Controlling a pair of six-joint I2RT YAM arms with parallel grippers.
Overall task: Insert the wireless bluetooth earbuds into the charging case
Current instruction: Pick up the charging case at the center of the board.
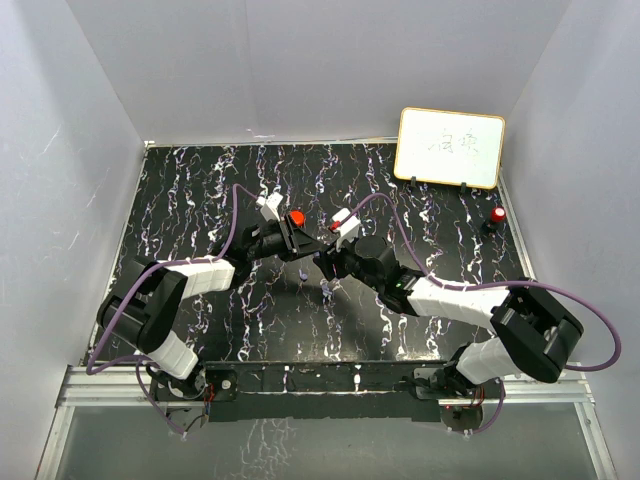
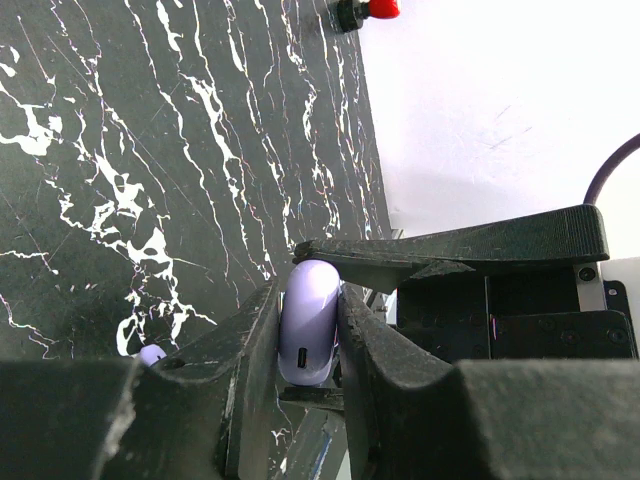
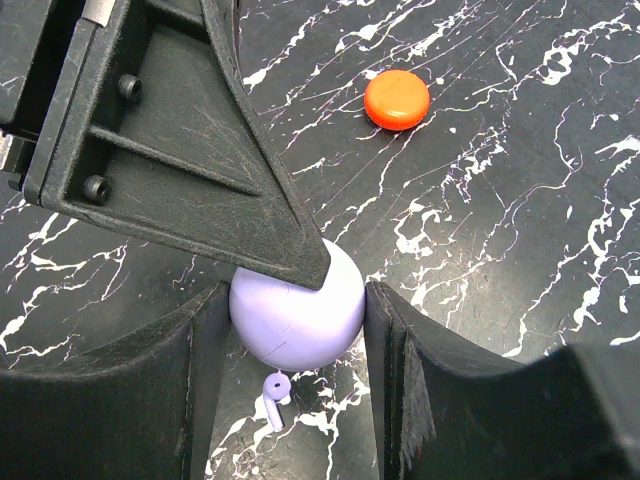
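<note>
Left gripper (image 2: 310,305): clamped on purple case (image 3: 300,325).
Right gripper (image 3: 292,310): straddles case, grip unclear.
Purple earbud (image 3: 274,398): loose at six o'clock, uninserted.

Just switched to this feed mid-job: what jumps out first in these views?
Both hands meet at the middle around one purple charging case: the left hand pinches it, the right hand flanks it. A tiny purple earbud lies loose on the tabletop close by, outside the case. A red disc sits farther off, and a whiteboard stands at the far right corner.

Bright even light; wrist foregrounds blurred.
</note>
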